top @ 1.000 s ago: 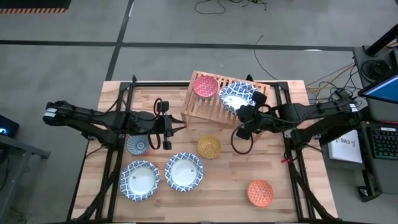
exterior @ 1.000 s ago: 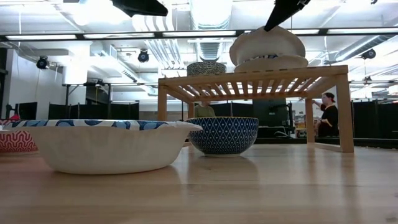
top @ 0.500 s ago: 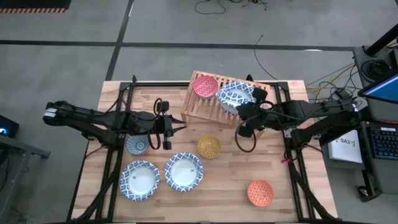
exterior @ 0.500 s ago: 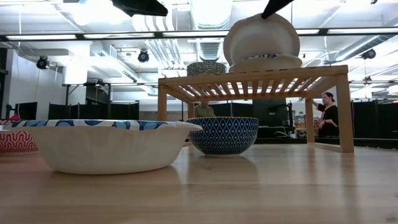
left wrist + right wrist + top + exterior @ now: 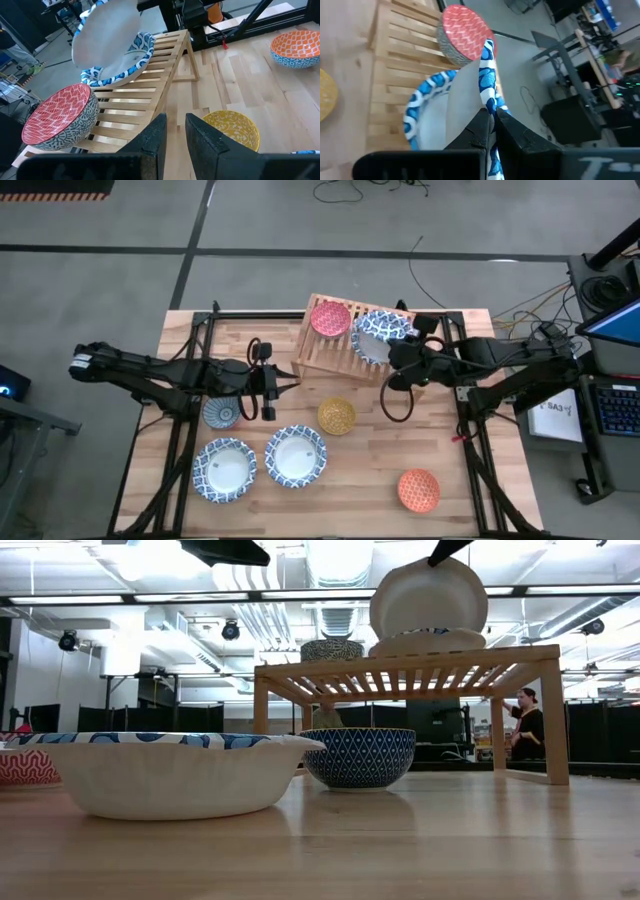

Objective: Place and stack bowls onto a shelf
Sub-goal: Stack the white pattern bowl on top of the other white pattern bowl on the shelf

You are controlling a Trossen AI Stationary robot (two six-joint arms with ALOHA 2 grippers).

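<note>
Stacking step: tilted patterned bowl [image 5: 428, 597], rim clenched in right gripper [image 5: 489, 119], is to be lowered onto shelved bowl [image 5: 131, 62]; left gripper [image 5: 172, 131] is nearly closed, empty.

Little readable text in these views.
On a white sheet [image 5: 556, 412] at the right of the table there are some dark marks, and they read something like 'SA3'.
</note>
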